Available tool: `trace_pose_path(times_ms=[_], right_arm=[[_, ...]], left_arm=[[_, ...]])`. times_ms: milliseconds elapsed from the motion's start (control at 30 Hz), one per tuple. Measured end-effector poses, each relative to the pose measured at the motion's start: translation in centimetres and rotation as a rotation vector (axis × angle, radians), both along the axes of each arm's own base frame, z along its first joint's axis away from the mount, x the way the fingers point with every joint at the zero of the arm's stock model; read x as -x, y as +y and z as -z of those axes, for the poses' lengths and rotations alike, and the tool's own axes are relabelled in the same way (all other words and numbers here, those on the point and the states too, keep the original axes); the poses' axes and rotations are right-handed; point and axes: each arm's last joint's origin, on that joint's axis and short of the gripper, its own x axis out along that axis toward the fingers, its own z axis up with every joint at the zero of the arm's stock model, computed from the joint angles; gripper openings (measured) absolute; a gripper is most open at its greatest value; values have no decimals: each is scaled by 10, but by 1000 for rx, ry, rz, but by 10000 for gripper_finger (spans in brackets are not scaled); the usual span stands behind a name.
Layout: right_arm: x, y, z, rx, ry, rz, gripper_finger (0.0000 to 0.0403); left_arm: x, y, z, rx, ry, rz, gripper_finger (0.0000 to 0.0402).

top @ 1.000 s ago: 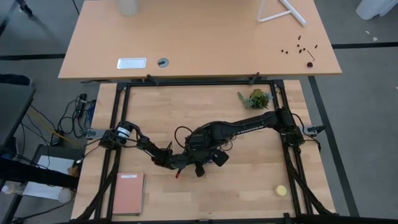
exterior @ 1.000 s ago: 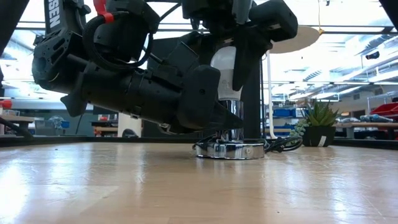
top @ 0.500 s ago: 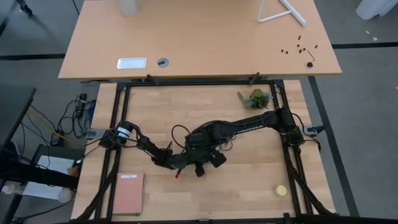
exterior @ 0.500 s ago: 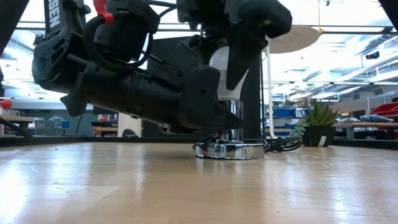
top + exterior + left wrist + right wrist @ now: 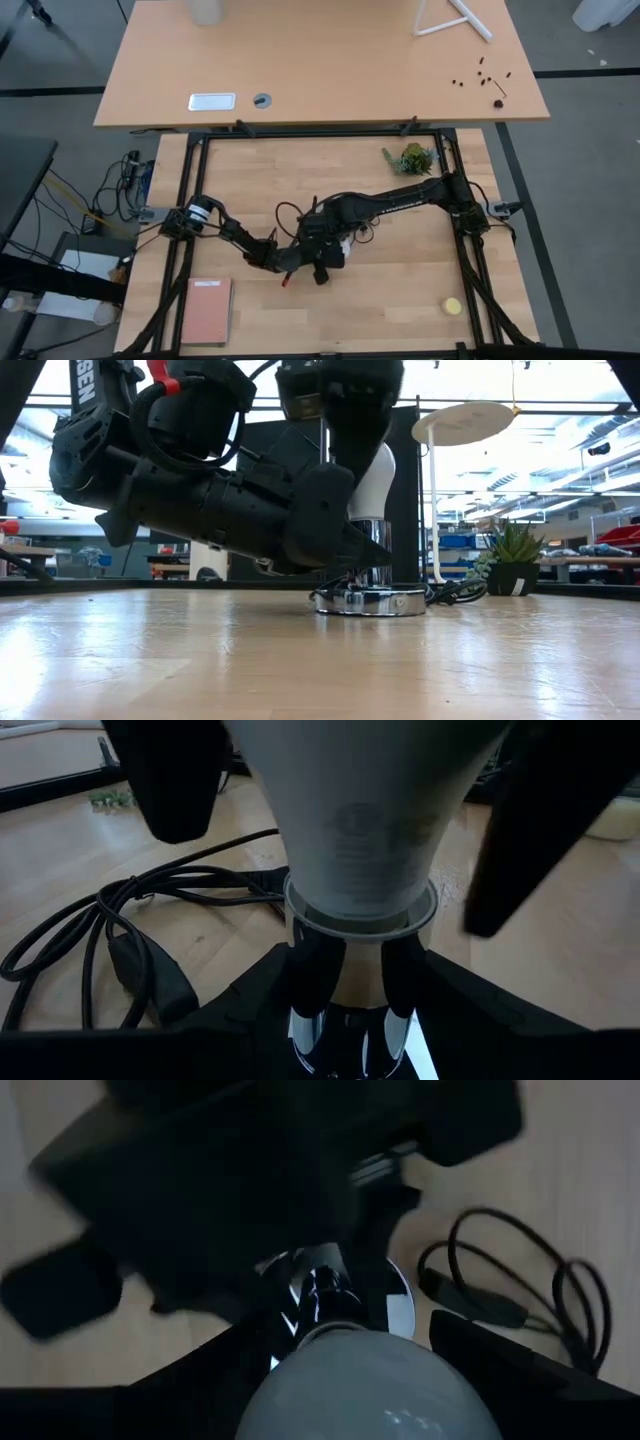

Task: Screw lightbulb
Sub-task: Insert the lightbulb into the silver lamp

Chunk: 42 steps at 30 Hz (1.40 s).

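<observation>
Centre of the high view: right gripper (image 5: 345,420) is clasping the light, fragile, slippery lightbulb (image 5: 372,485) around its glass; left gripper (image 5: 350,980) is gripping the lamp stem (image 5: 355,1020).

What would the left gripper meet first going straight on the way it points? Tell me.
The left gripper already straddles the shiny socket stem under the lightbulb; pushing on, it likely meets that stem at once.

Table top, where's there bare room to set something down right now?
Bare wood lies between the pink notebook and the yellow disc, and left of the plant. The middle is crowded: both grippers, left and right, meet at the lightbulb with its cord.
</observation>
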Motion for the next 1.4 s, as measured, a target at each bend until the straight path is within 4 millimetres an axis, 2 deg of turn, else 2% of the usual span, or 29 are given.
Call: trace_pose_path(times_ms=[267, 367, 467, 633, 900, 1200, 1400], right_arm=[[1, 1, 0, -30, 5, 304, 269], [2, 1, 0, -25, 2, 339, 270], [1, 1, 0, -17, 2, 303, 275], [0, 2, 0, -17, 1, 77, 306], [2, 9, 0, 19, -4, -354, 392], [9, 20, 1, 188, 44, -900, 383], [10, 22, 1, 314, 73, -1124, 378]], left_arm=[[0, -1, -1, 9, -9, 7, 184], [0, -1, -1, 8, -8, 5, 184], [0, 0, -1, 7, -8, 2, 184], [0, 0, 0, 2, -4, -1, 184], [0, 0, 0, 5, -5, -2, 184], [0, 0, 0, 4, -5, -1, 184], [0, 0, 0, 5, -6, -1, 184]])
